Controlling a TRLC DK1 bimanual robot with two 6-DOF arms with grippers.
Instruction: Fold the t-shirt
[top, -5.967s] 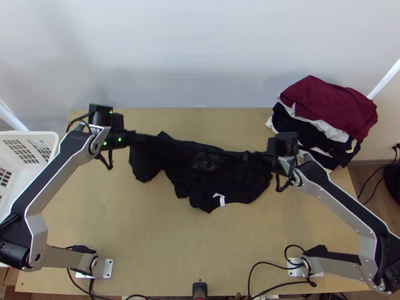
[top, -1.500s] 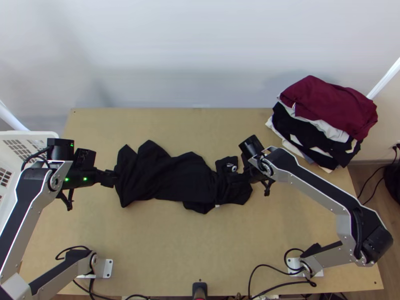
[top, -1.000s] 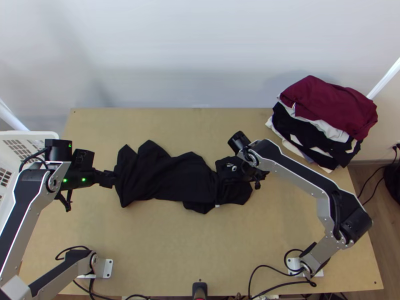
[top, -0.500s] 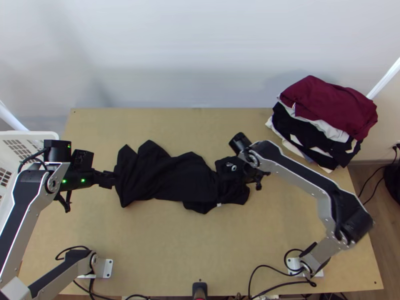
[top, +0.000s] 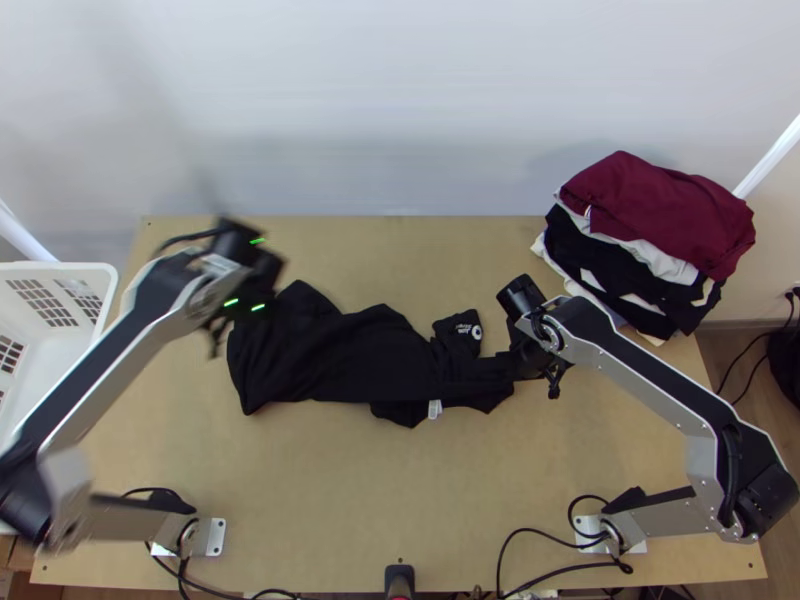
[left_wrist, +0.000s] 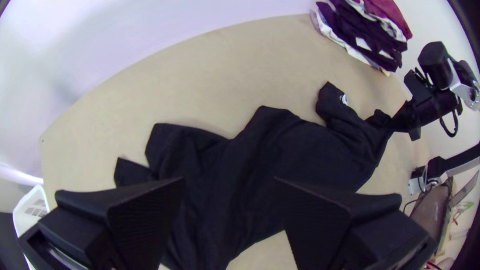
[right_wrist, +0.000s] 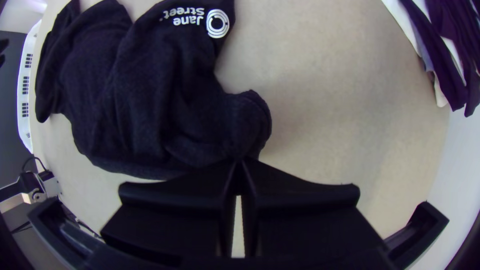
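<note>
Left pincer (top: 262, 278): up over the far left part of the black t-shirt (top: 340, 355), fingers spread wide with a broad gap, nothing between them. In its wrist view, dark cloth lies beyond the gap and the pads (left_wrist: 145, 215) stand well apart. Right pincer (top: 508, 366): at the shirt's right end, fingers brought together, a bit of bunched black cloth pinched at the tips. Wrist view of the right pincer (right_wrist: 240, 161) has the tips meeting right on the cloth.

Shirt runs lengthwise on the table (top: 330, 500), from below the left pincer across to the right one. Rumpled, uneven outline, loose folds; not a neat fold. Corners poke out on the far side, just beside the left pincer. A flap with white print (top: 468, 330) sticks out to the left of the right pincer and a bit beyond it. Small white tag (top: 434, 409) at the near edge, left of the right pincer and closer to the bases.

Clothes pile (top: 650, 240), maroon on top, black and white below: beyond and to the right of the right pincer, apart from it. White basket (top: 60, 272) with slotted sides: left of the left pincer, at the table's left edge. Black cables (top: 540, 575): nearer the bases than either pincer, along the near edge.
</note>
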